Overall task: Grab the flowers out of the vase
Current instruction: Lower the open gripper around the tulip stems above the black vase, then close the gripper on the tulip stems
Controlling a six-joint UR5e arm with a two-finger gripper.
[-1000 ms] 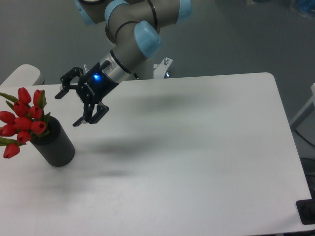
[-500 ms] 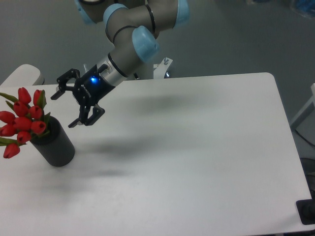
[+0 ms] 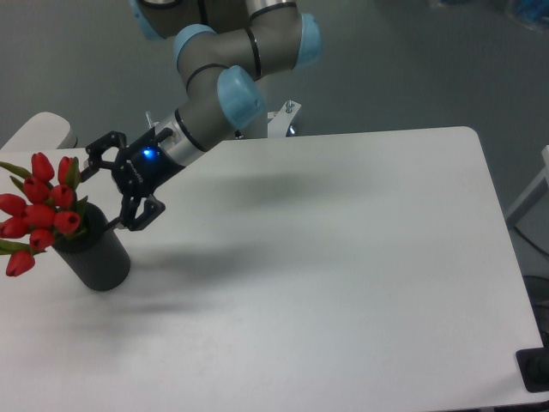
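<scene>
A: Status? Biggest things first.

B: Counter (image 3: 343, 257) is white, carrying the vase (image 3: 96, 255) at its far left edge. Arm (image 3: 214, 94) reaches in from the top, angled down-left toward it.

A: Vase upright?

B: It reads as leaning a bit in this view, could be camera angle. We can't tell for sure. Dark cylinder, base on the counter.

A: Flowers?

B: The flowers (image 3: 39, 210) sit in the vase mouth, red buds spilling up and to the left. Not lifted.

A: Tool?

B: The tool (image 3: 107, 190) is released, jaws spread wide, just right of the bunch and near the vase rim. We see one finger (image 3: 101, 144) above and one lower by the rim. Nothing between them, no contact with the buds that we can make out.

A: So progress?

B: Our read: approach nearly done. Left to do: get the jaws around the stems or bunch, clench, pull up clear of the vase. Risk is tipping the vase or crushing buds.
</scene>
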